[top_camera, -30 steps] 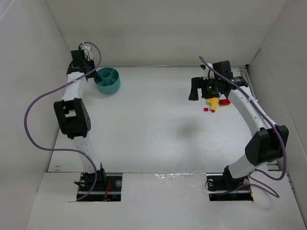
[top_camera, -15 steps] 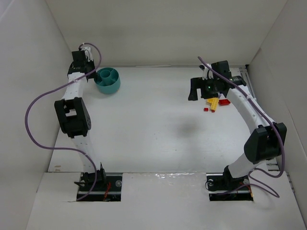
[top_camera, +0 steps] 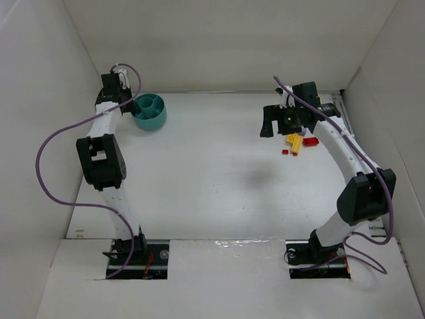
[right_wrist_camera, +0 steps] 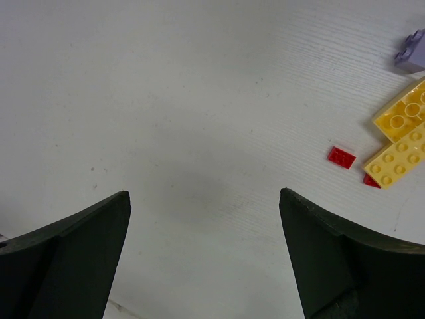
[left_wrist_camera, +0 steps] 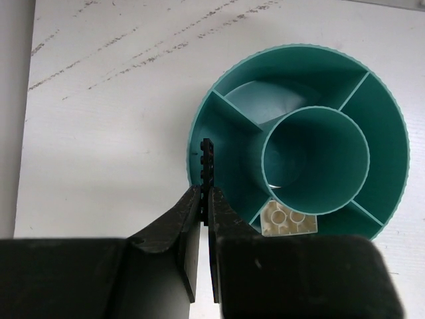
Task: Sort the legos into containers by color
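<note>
Teal plastic, round: the bowl (top_camera: 150, 113) sits upper left in the top cam view, on the white table (top_camera: 212, 186), w/ my left gripper (top_camera: 133, 103) right at its left rim. From up there the inside reads only as a few dividers. My left wrist cam gives the rest. It shows a tall round cup in the centre and spokes running out to a ribbed rim, w/ several wedge compartments round the cup. One pale brick (left_wrist_camera: 289, 222) lies in the wedge at lower centre of that frame, against the cup, round hollows facing up. My left jaws are closed on a thin black studded lego, held over the bowl's left side.

The legos (top_camera: 295, 142) lie in a small clump upper right in the top view, well apart from the bowl and just below my right gripper (top_camera: 279, 126). The top cam shows them as yellow w/ red specks, no detail.

The right wrist cam does better:
- Two yellow plates (right_wrist_camera: 400, 136) lie side by side at the right edge, the lower one studs up, the upper one hollow underside up, both slanted.
- A small red plate (right_wrist_camera: 341, 157) sits just left of them, apart.
- A second red bit (right_wrist_camera: 370, 180) touches the lower yellow's corner.
- A pale purple brick (right_wrist_camera: 413, 53) is cut off by the upper right corner.

My right jaws stand spread wide, one finger at each lower corner of that frame, bare table btw them. The legos sit off to the right of the gap.
</note>
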### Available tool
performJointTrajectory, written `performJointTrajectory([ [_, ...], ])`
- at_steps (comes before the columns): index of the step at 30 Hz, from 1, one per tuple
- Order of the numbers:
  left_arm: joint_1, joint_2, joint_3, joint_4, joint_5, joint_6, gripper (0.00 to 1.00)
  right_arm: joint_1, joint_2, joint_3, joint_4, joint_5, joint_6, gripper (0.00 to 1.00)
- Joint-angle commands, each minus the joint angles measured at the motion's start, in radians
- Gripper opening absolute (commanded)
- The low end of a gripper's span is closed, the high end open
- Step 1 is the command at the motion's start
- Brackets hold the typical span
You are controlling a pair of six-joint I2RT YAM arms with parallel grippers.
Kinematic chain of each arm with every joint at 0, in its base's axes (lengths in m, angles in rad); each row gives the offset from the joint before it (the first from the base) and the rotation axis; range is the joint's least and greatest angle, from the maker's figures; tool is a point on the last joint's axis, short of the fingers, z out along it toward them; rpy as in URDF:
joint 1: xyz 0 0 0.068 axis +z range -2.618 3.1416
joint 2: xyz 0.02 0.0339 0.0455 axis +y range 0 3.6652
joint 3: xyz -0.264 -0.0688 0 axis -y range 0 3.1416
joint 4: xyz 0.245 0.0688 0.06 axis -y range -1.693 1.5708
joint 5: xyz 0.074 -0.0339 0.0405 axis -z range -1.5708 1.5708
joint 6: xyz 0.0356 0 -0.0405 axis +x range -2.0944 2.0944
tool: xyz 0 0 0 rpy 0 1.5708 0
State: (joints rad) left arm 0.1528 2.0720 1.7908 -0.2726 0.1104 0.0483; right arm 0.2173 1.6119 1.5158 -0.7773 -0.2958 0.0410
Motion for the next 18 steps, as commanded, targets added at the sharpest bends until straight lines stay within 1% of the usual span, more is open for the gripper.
performJointTrajectory([
  [1,0.004,0.002,0.004,0.001,-0.015,0.01,0.02,0.005,-0.004,0.044,0.013,-0.002,-0.01,0.97],
  [8,0.004,0.013,0.015,-0.011,-0.006,0.01,0.13,0.005,-0.014,0.044,0.013,-0.002,-0.01,0.99],
  [10,0.004,0.013,0.015,-0.011,-0.006,0.01,0.18,0.005,-0.014,0.044,0.004,-0.002,-0.01,0.99],
  [11,0.004,0.004,0.015,-0.02,-0.006,0.01,0.23,0.005,-0.014,0.044,0.004,-0.002,-0.019,0.99],
  [14,0.004,-0.007,0.005,-0.02,0.006,0.019,0.33,0.005,-0.014,0.044,0.004,-0.002,-0.02,0.99],
  [15,0.004,-0.022,-0.019,-0.01,0.015,0.019,0.37,0.005,-0.014,0.044,0.004,-0.002,-0.02,0.99],
  [18,0.004,-0.076,-0.065,0.031,0.038,0.019,0.4,0.014,-0.023,0.035,0.004,-0.002,-0.02,0.99],
])
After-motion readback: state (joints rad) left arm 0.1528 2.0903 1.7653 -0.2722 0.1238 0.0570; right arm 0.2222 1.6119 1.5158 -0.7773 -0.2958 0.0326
